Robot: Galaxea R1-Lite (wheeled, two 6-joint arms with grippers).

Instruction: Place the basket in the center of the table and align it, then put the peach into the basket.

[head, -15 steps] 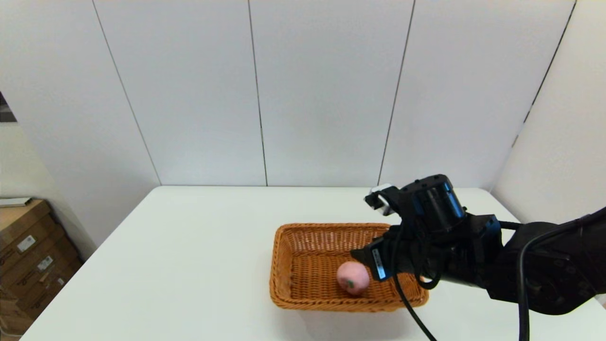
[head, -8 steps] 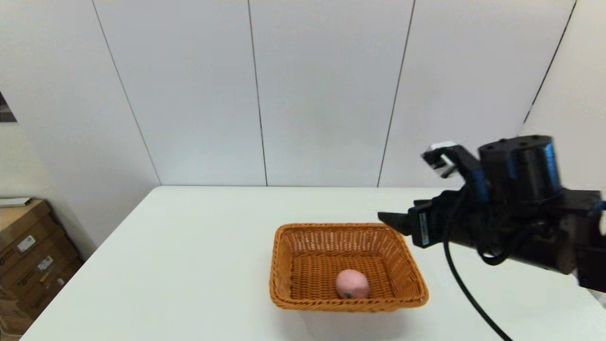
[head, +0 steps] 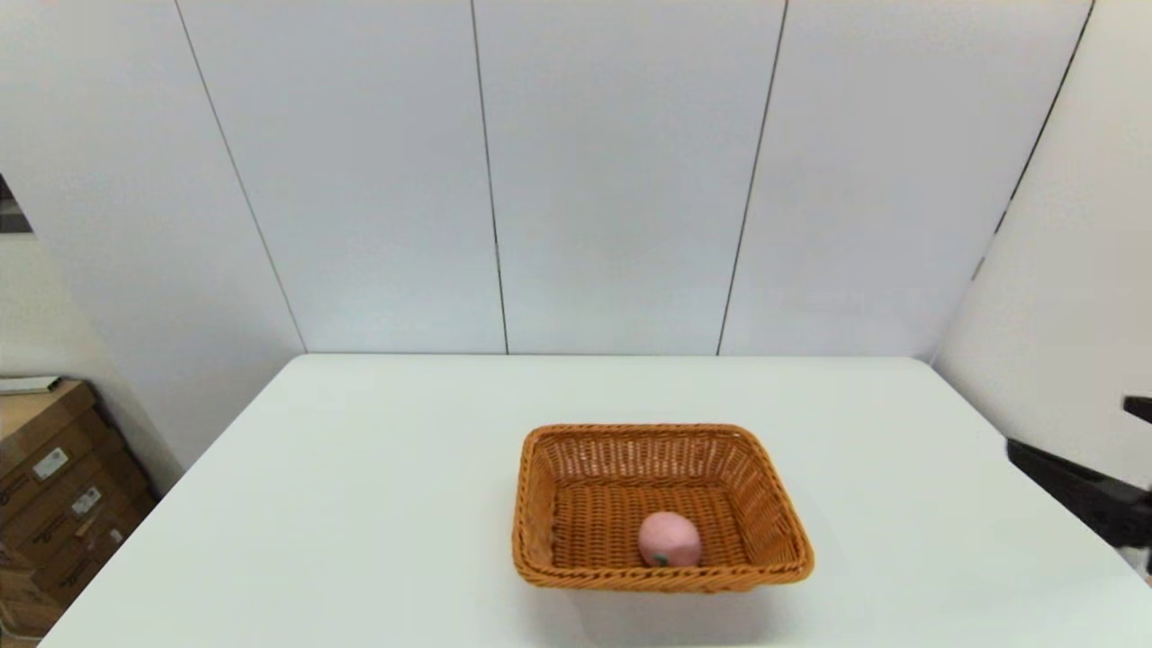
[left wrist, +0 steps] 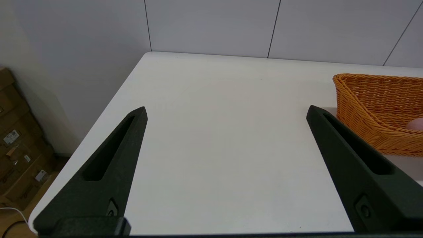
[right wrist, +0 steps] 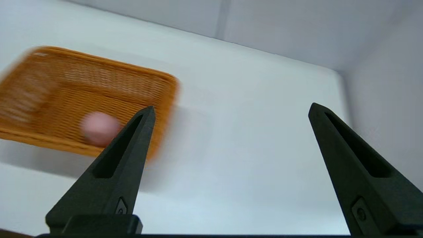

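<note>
Right end effector (right wrist: 231, 110) hangs over the table's (head: 378, 468) right edge, well apart from the basket (head: 531, 504), its fingers spread wide and holding nothing; in the head view only a dark tip shows at the right border. Left end effector (left wrist: 226, 110) sits parked near the table's left front, also wide open and empty, with the basket off to its side.

Farther in, the basket stands near the table's middle, its long sides roughly square to the table edges. Peach (head: 669, 539) lies inside it, on the woven floor toward the near wall.

Judging by looks, the peach is light, smooth and rounded, so it could roll or slip; a grip across its widest part would suit. Stiff wicker would take a pinch at the braided rim. Both steps appear done.
</note>
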